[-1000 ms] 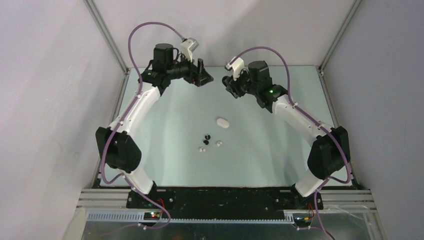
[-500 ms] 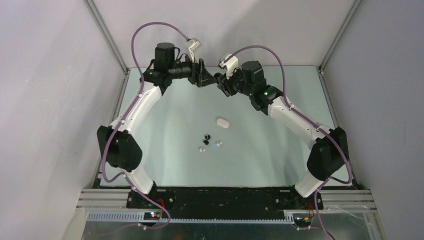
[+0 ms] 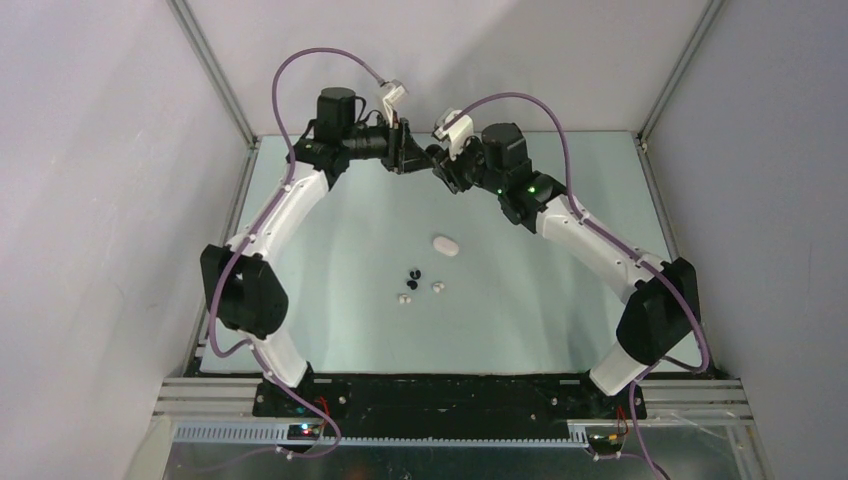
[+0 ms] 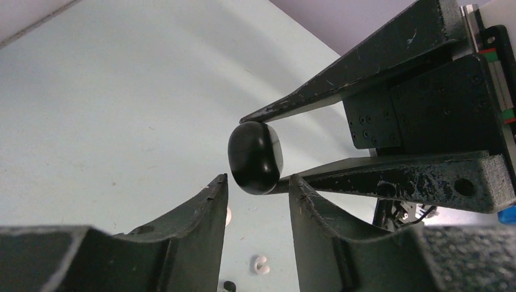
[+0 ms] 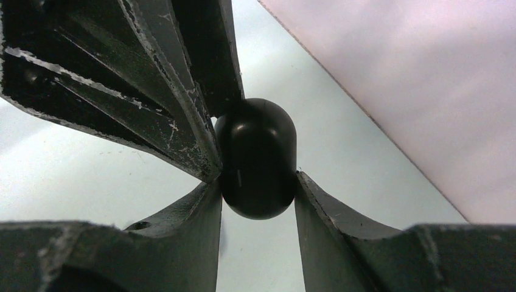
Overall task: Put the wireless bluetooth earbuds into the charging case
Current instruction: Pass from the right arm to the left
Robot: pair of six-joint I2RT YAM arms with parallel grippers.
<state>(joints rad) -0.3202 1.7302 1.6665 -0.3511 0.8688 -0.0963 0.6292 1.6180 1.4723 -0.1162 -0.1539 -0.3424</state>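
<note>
Closed black case (image 5: 258, 152) clamped in right gripper (image 5: 255, 180), top centre. Left gripper (image 4: 258, 178) at it, can't tell if grasping. White case (image 3: 445, 245) and earbuds (image 3: 411, 284) on table (image 3: 330, 250), mid-frame.

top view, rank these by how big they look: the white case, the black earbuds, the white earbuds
1. white case: clearly the largest of the three.
2. black earbuds and white earbuds: tiny specks lying close together on the table. They look about alike in size, so I would not rank one above the other.

Soft even light; black case (image 5: 258, 158) glints faintly.
</note>
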